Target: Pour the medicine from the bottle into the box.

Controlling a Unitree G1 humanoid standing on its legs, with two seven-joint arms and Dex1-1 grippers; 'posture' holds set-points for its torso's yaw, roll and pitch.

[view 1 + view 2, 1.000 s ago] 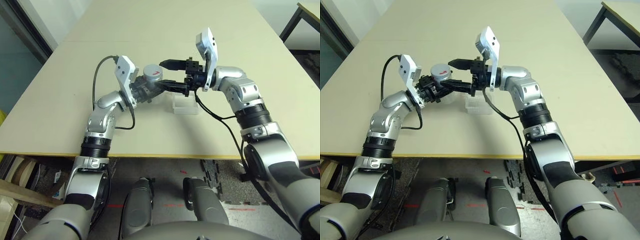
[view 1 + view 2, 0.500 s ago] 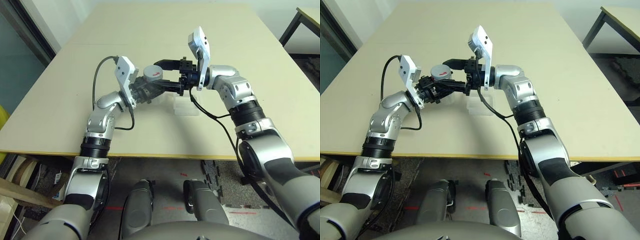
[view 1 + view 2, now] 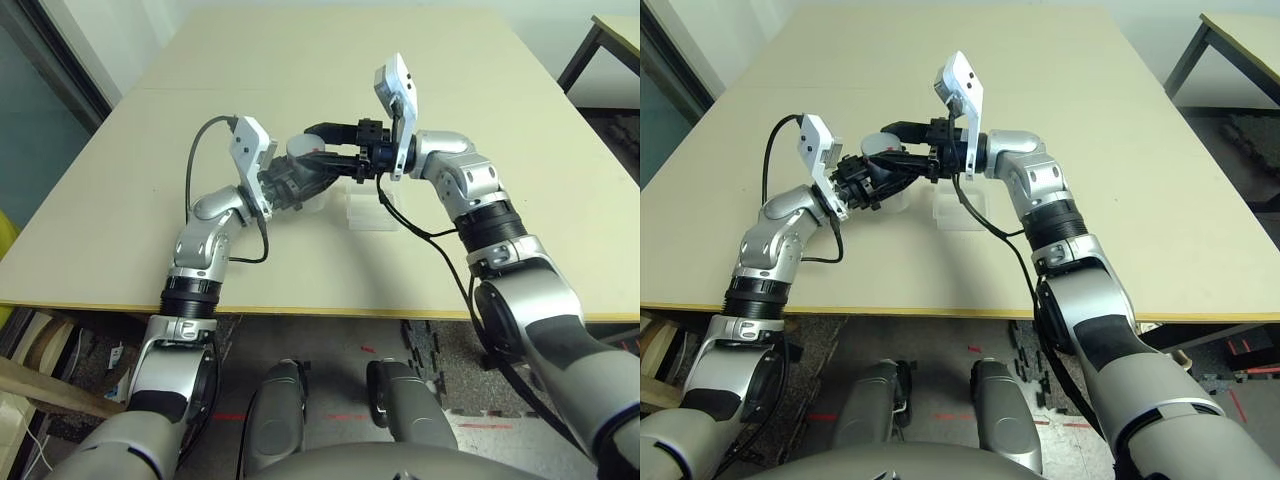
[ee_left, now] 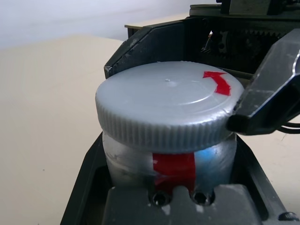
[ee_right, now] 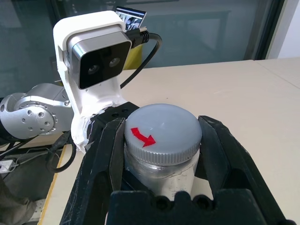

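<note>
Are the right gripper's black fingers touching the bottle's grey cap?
Touching. In the right wrist view, the right gripper has a finger pressed against each side of the cap, no gap showing.

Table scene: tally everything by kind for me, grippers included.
Bottles: 1, the bottle with its grey cap on
Clear boxes: 1, the box
Grippers: 2, left gripper and right gripper
Tables: 1, the table
Total: 5

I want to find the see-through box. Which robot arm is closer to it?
The right. Its gripper reaches across just above and behind the small clear plastic square box, at the bottle's cap. The left gripper holds the bottle off to the box's left.
</note>
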